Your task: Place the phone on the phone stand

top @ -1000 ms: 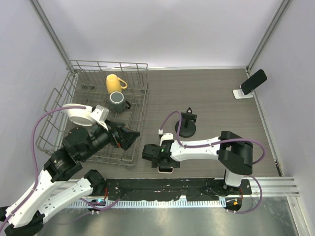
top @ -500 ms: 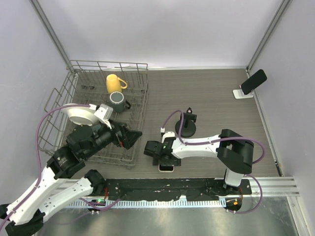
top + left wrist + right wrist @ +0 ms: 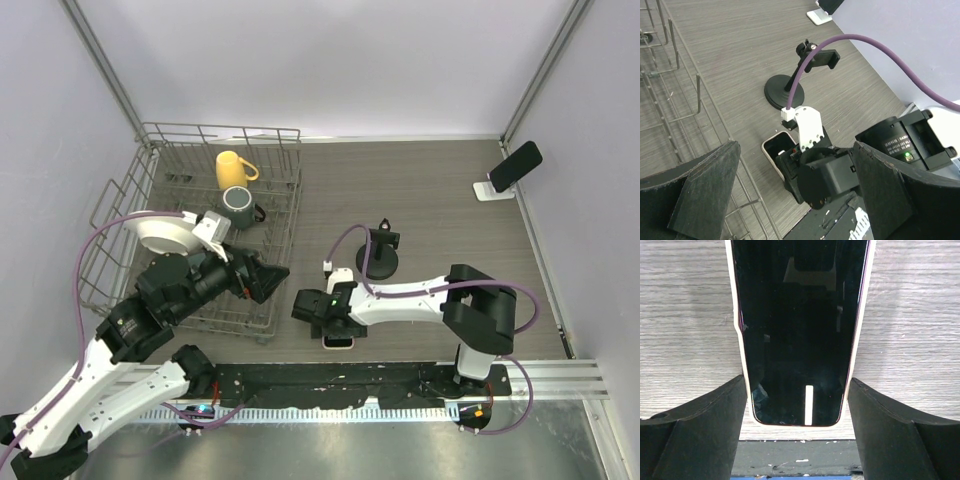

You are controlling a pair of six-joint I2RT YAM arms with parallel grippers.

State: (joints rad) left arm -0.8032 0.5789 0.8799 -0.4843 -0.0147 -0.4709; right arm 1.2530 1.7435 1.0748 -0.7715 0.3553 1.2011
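Right gripper (image 3: 797, 381) narrowed to the width of the phone (image 3: 797, 300), dark fingers (image 3: 695, 425) against both long edges, phone flat and screen-up on the wooden table (image 3: 685, 315) by its near edge. Just beyond, a black clamp stand (image 3: 380, 263); well apart at the far right, the phone stand (image 3: 490, 190), white, carrying another dark phone (image 3: 516, 165). Left gripper (image 3: 262, 280) spread wide and empty at the near right corner of a wire dish rack (image 3: 120, 200).

Top: overhead, whole table (image 3: 430, 190). Left wrist: oblique, rightward. Right wrist: close, straight down. All share phone (image 3: 800, 315).
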